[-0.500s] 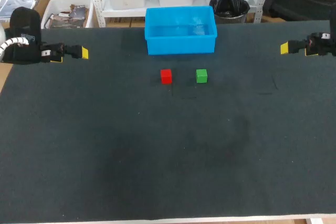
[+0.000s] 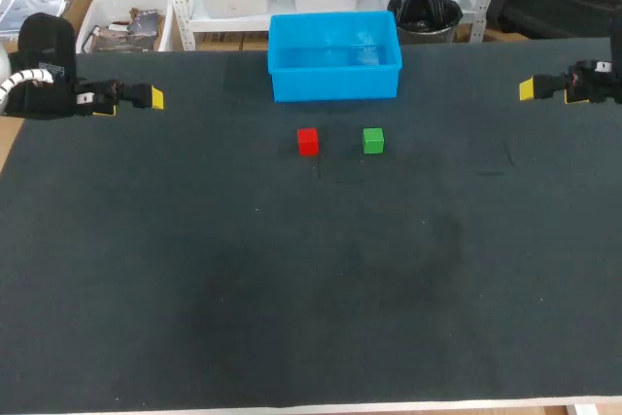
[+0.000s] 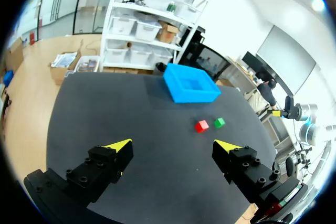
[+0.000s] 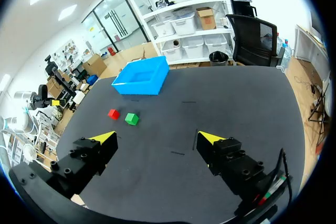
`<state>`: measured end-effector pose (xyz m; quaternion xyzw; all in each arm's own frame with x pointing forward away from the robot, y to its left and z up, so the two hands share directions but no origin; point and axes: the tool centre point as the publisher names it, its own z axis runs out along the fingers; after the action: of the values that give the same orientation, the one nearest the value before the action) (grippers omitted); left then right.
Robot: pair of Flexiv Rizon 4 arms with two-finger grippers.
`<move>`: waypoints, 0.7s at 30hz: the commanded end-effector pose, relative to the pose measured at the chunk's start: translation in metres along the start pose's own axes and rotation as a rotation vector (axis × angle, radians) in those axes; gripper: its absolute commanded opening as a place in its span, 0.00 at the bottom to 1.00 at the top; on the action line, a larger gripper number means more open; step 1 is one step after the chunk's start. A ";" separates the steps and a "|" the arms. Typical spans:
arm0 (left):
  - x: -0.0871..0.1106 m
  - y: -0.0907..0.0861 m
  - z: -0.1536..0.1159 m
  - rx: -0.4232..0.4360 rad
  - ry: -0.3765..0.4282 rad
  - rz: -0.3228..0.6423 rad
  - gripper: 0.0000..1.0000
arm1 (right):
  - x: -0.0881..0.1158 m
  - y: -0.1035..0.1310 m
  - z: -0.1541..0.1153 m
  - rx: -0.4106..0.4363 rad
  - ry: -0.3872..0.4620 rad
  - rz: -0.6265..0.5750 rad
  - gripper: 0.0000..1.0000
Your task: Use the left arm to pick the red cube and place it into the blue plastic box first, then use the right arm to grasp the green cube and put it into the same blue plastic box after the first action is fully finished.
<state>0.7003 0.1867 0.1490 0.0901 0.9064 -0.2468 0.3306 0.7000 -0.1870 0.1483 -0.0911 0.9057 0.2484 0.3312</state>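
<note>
Head view: red cube (image 2: 308, 141) flat on the dark table (image 2: 292, 289), near the front wall of the blue plastic box (image 2: 335, 85), not touching it. Green cube (image 2: 373, 141) just beside the red one on the right-arm side, a small gap between them. Box open-topped, near the table's far edge. Left gripper (image 3: 176, 145) well apart over the left edge, fingers spread wide, nothing held; cubes and box far ahead of it. Right gripper (image 4: 157, 137) well apart over the right edge, fingers likewise wide, nothing held.
</note>
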 end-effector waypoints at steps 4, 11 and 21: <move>0.000 -0.001 0.000 -0.002 0.001 0.000 1.00 | 0.000 0.001 0.000 0.003 0.001 0.001 1.00; 0.000 -0.001 0.000 -0.002 0.001 0.000 1.00 | 0.000 0.001 0.000 0.003 0.001 0.001 1.00; -0.004 -0.010 0.004 -0.001 -0.001 0.007 1.00 | 0.000 0.001 0.000 0.003 0.001 0.001 1.00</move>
<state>0.6998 0.1841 0.1502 0.0941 0.9057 -0.2468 0.3315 0.7001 -0.1871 0.1483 -0.0910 0.9057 0.2484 0.3312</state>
